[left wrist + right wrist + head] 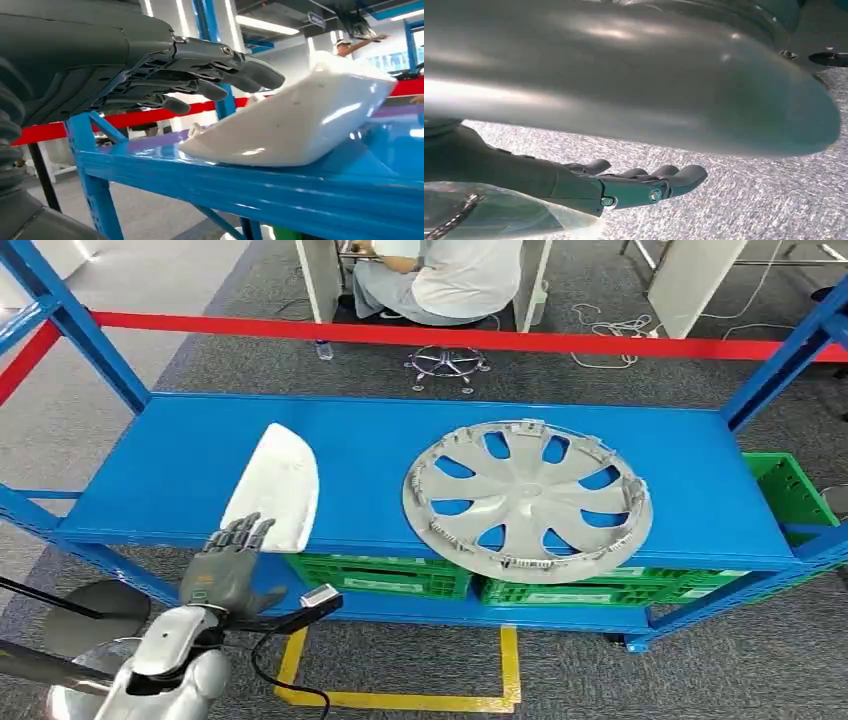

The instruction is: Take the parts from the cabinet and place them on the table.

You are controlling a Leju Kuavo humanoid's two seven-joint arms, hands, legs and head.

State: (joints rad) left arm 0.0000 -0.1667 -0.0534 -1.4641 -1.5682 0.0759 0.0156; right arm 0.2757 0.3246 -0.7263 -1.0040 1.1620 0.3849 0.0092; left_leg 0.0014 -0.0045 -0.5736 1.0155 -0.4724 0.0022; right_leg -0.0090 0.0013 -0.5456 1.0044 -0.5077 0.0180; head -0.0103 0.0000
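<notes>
Biggest risk, judged: the blue shelf (400, 455) is slick and the white part (277, 485) lies at its front edge toward the left corner, near tip hanging over, so a push rather than a clean grip could slide it off to the floor or deeper in. Wheel cover (527, 498) sits right of centre, also overhanging the front edge, well apart from the white part, so room between is open. Red bar (450, 338) crosses behind, blue post at left limits sideways swing. Left hand (228, 562) hovers w/ fingers extended, apart, holding nothing, just at the part's near tip. Right hand (624, 187) hangs over the floor, fingers loose, empty.
</notes>
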